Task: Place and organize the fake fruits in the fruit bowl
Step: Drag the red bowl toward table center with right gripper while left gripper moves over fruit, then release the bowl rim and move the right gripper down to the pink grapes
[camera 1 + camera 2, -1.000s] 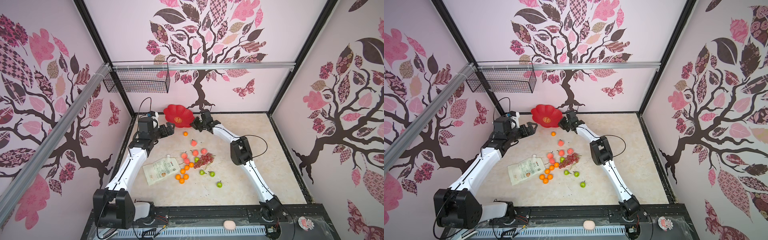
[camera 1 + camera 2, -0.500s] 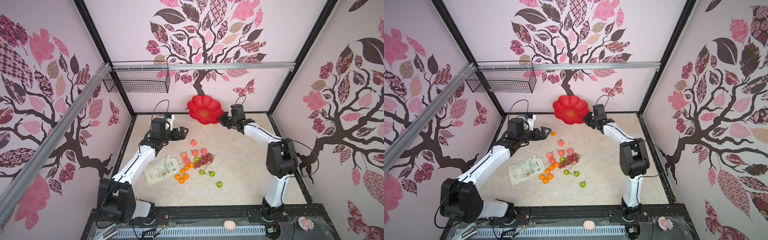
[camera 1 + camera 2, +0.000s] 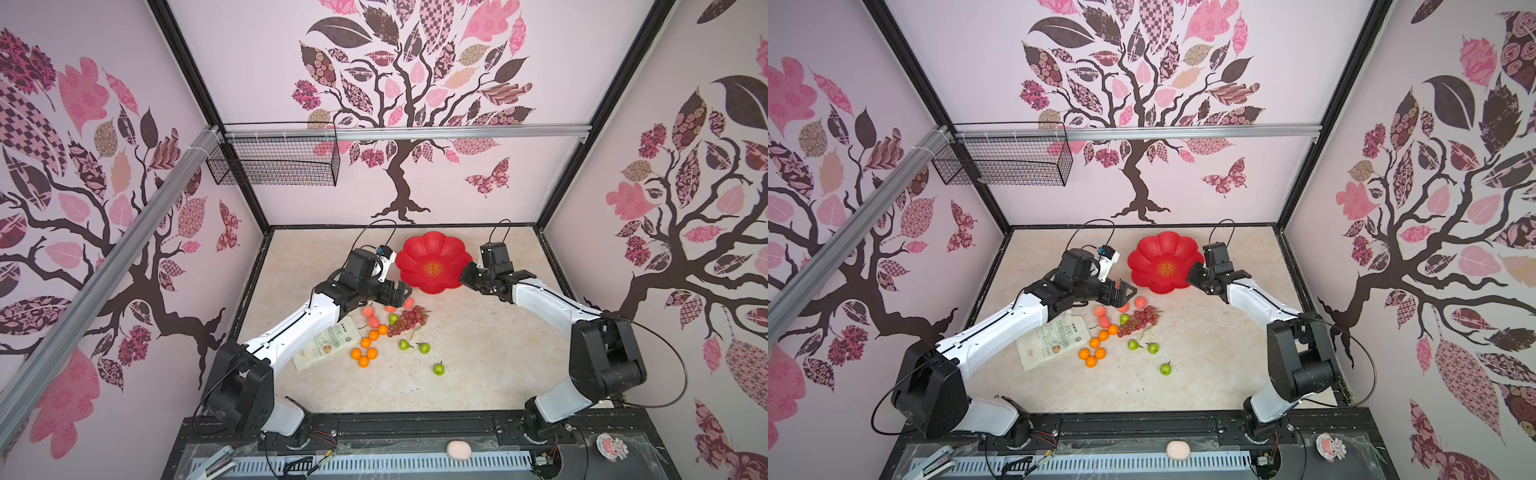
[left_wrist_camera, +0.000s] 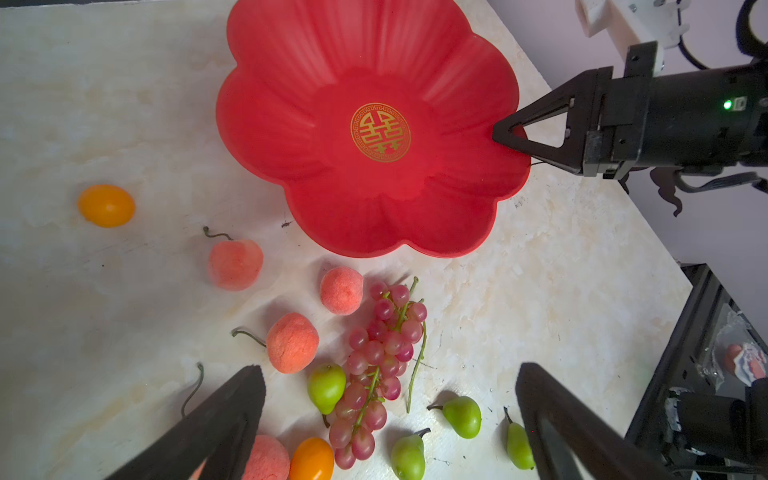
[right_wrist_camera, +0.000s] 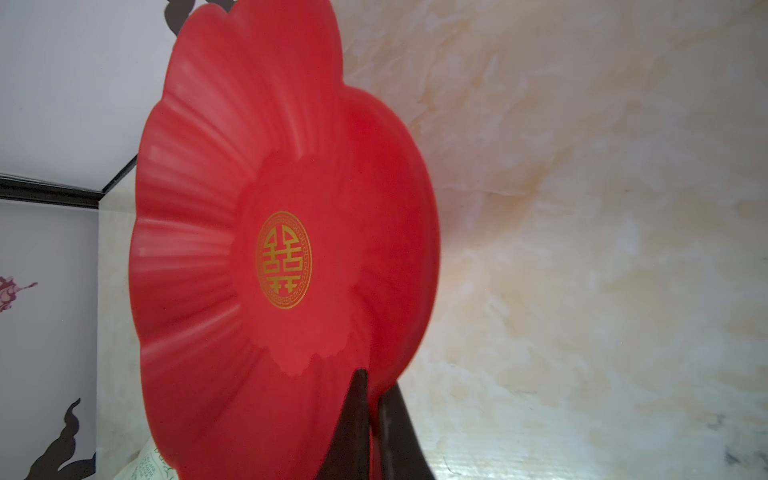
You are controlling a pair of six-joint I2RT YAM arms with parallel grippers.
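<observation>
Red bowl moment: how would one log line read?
right gripper: shut on fruit bowl rim | left gripper: open above fake fruits | fruit bowl: empty

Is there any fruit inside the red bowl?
No, the red bowl shows only its gold emblem inside; the grapes lie on the table outside it.

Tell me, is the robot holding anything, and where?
The right gripper pinches the fruit bowl by one petal of its rim. The left gripper is open, holding nothing.

Bright, even light fell softly, with faint shadows; both top views bowed at their edges; the fruit bowl (image 5: 195, 174) gleamed, slightly blurred.
</observation>
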